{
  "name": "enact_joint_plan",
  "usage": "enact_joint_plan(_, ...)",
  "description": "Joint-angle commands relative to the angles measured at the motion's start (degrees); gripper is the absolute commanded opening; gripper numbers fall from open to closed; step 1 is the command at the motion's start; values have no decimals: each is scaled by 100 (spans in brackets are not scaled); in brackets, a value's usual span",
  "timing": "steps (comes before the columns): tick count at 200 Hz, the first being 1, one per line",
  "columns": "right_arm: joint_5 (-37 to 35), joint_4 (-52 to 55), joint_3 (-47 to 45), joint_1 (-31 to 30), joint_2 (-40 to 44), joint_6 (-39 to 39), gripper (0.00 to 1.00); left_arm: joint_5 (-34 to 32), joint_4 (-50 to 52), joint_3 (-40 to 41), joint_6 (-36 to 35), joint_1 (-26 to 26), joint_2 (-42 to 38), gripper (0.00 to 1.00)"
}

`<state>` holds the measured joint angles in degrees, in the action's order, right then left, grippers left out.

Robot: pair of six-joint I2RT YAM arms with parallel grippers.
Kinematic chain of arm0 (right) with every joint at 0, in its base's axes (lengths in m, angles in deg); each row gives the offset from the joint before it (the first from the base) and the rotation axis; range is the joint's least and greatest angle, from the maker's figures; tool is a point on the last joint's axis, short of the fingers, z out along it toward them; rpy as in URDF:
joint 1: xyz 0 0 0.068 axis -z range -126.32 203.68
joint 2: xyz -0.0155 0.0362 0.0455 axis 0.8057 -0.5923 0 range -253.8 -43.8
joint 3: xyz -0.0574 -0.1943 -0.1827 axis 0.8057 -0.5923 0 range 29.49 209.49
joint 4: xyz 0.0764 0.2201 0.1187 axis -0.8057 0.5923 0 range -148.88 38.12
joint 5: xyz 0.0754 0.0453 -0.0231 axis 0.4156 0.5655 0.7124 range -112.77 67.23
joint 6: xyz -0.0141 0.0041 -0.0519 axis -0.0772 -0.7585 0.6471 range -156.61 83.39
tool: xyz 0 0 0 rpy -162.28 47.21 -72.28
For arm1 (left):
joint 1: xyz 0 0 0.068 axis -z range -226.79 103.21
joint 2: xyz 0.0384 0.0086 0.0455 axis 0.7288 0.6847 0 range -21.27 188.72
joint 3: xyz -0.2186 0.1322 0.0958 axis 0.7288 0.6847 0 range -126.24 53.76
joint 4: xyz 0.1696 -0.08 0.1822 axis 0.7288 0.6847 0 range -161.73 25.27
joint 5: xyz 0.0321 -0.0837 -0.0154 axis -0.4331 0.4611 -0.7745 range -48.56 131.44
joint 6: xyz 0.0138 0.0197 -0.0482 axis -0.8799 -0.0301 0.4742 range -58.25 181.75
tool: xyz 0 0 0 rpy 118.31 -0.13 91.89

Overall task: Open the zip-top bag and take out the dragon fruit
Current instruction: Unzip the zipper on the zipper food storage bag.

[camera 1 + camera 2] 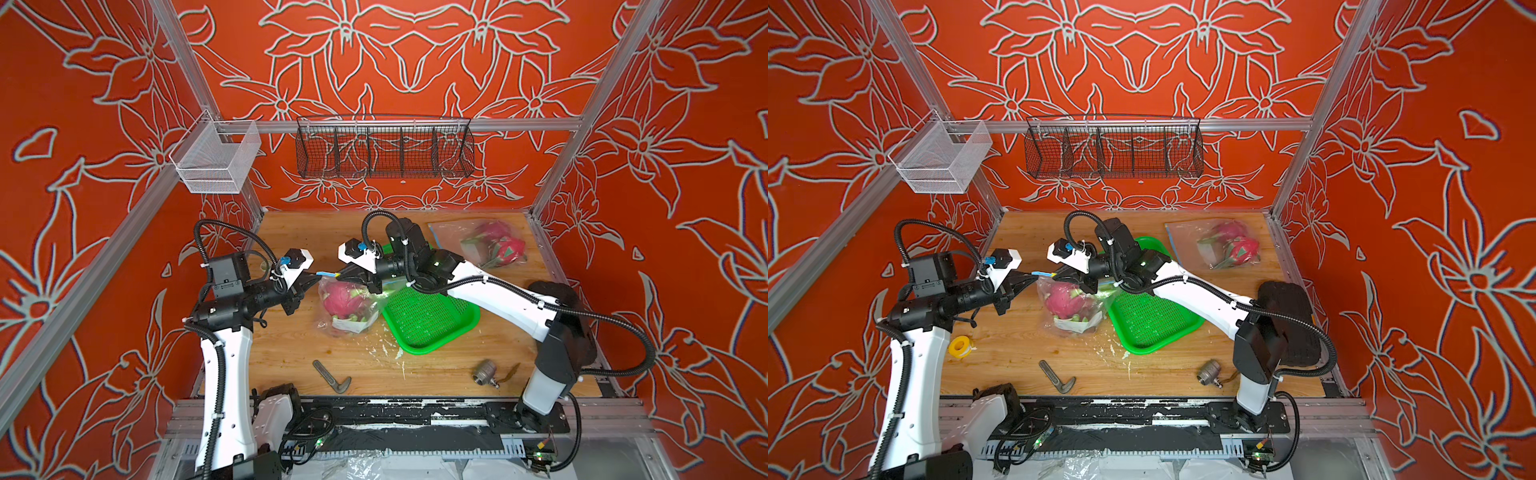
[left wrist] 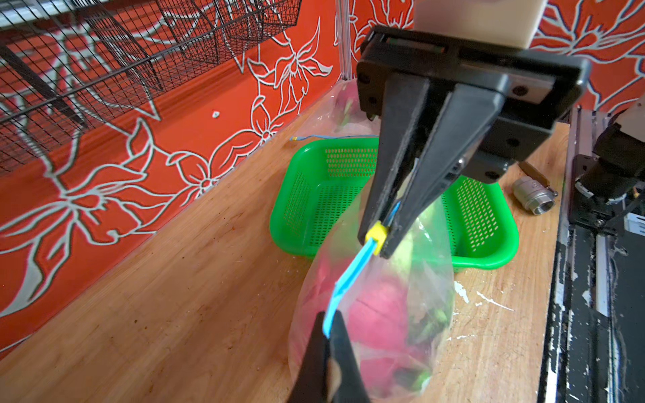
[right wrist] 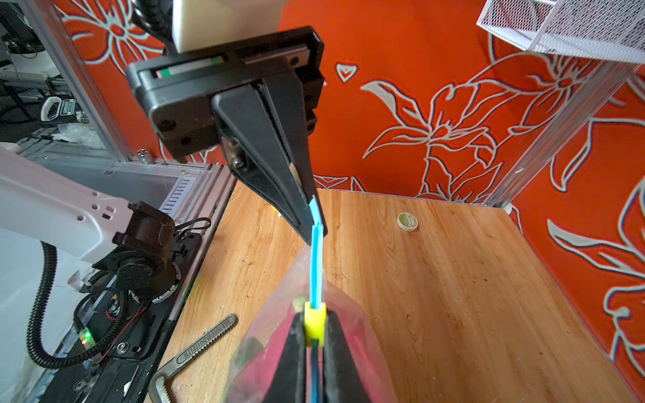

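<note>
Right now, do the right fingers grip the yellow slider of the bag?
Yes, the right fingers pinch the yellow slider on the blue zip.

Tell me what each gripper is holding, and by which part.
Both hold the bag: left gripper pinches the end of its blue zip strip, right gripper pinches the yellow slider.
</note>
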<state>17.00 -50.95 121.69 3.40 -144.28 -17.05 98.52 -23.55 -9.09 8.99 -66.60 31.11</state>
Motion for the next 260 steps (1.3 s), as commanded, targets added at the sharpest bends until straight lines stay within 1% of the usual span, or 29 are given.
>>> enact_joint_plan(1,-68,576,96,228,268,137,0,-1381,-984,67,396,-181,17,0)
enact_joint_plan(2,-85,577,87,242,281,137,0,-1533,-984,60,423,-190,30,0)
enact_joint_plan(13,-166,465,-127,403,443,84,0,-2217,-1438,-77,679,-286,235,0)
enact_joint_plan(17,-177,396,-210,473,500,44,0,-2393,-1569,-169,702,-372,330,0)
enact_joint_plan(21,-184,311,-298,540,561,-1,0,-2506,-1670,-278,943,-467,367,0)
enact_joint_plan(24,-195,249,-367,582,610,-42,0,-2542,-1729,-365,1060,-571,584,0)
enact_joint_plan(39,-223,6,-605,757,777,-155,0,-2466,-1790,-875,1523,-1092,982,0)
enact_joint_plan(47,-256,-52,-674,806,802,-177,0,-2480,-1765,-1074,1677,-1260,1123,0)
enact_joint_plan(55,-267,-55,-693,842,808,-178,0,-2486,-1708,-1170,1688,-1341,1202,0)
enact_joint_plan(76,-327,-41,-695,892,729,-171,0,-2402,-1735,-988,1585,-1351,1120,0)
enact_joint_plan(95,-442,-160,-757,952,650,-177,0,-2342,-1961,-712,1657,-1350,1011,0)
enact_joint_plan(111,-629,-303,-837,1025,603,-193,0,-2358,-1943,-717,1704,-1351,1062,0)
enact_joint_plan(129,-790,-408,-906,1164,592,-170,0,-2597,-1954,-801,1781,-1350,1169,0)
enact_joint_plan(142,-757,-525,-973,1308,575,-259,0,-2838,-2072,-825,1844,-1358,1221,0)
enact_joint_plan(154,-702,-617,-1034,1416,527,-342,0,-2904,-2137,-834,1897,-1389,1265,0)
enact_joint_plan(163,-690,-621,-1046,1450,472,-355,0,-2824,-2094,-843,1911,-1394,1299,0)
enact_joint_plan(172,-669,-625,-1040,1451,414,-349,0,-2602,-1954,-835,1886,-1395,1316,0)
enact_joint_plan(180,-570,-652,-1031,1445,366,-398,0,-2209,-1684,-834,1802,-1395,1302,0)
enact_joint_plan(197,-226,-767,-992,1434,289,-535,0,-1059,-749,-792,1317,-1358,1228,0)
enact_joint_plan(203,-199,-810,-979,1417,287,-557,0,-830,-381,-774,1088,-1276,1199,6)
enact_joint_plan(213,-199,-885,-985,1367,324,-537,0,-576,156,-773,787,-1107,1108,19)
enact_joint_plan(218,-204,-920,-1006,1340,357,-488,0,-504,449,-787,536,-1014,1064,25)
enact_joint_plan(231,-220,-931,-1070,1245,478,-224,0,-416,1096,-908,148,-754,896,40)
enact_joint_plan(243,-330,-876,-1186,1106,621,162,0,-311,1469,-1065,0,-612,698,48)
enact_joint_plan(255,-433,-757,-1256,987,721,445,0,-182,1641,-1256,6,-531,491,57)
enact_joint_plan(260,-448,-673,-1269,942,756,557,0,-127,1675,-1332,52,-516,465,62)
